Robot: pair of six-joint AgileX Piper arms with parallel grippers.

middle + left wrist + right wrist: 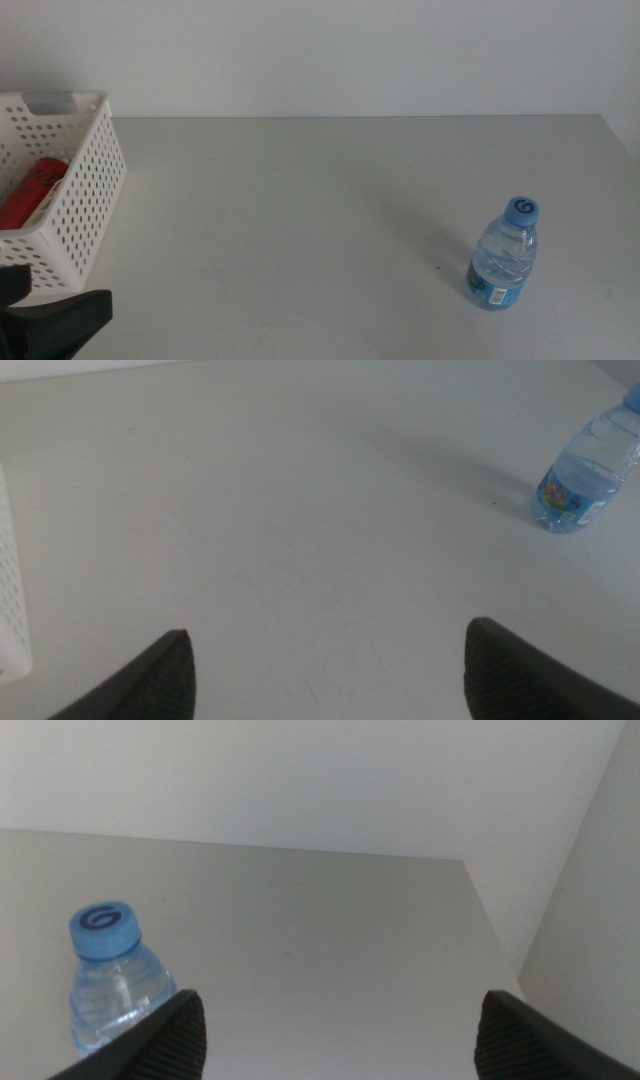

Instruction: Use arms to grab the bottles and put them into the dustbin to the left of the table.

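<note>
A: One water bottle (503, 254) is left, standing upright on the right side of the bench (320, 200), well apart from the dustbin (85, 190) at the left edge.

B: And a red can (30, 190) already lies inside that dustbin, so I'd judge we're partway through, with this bottle next.

A: Right gripper (335, 1040) hangs just beside it, jaws spread wide and holding nothing (the blue cap sits off toward one jaw, not between them).

B: So the next move calls for centring on the bottle, then closing.

A: Left gripper (325, 670) waits near the dustbin, jaws also wide apart and empty.

B: Room? Bare bench between bottle and dustbin; the bench's right edge is well away from the bottle, so a nudge wouldn't tip it off.
</note>
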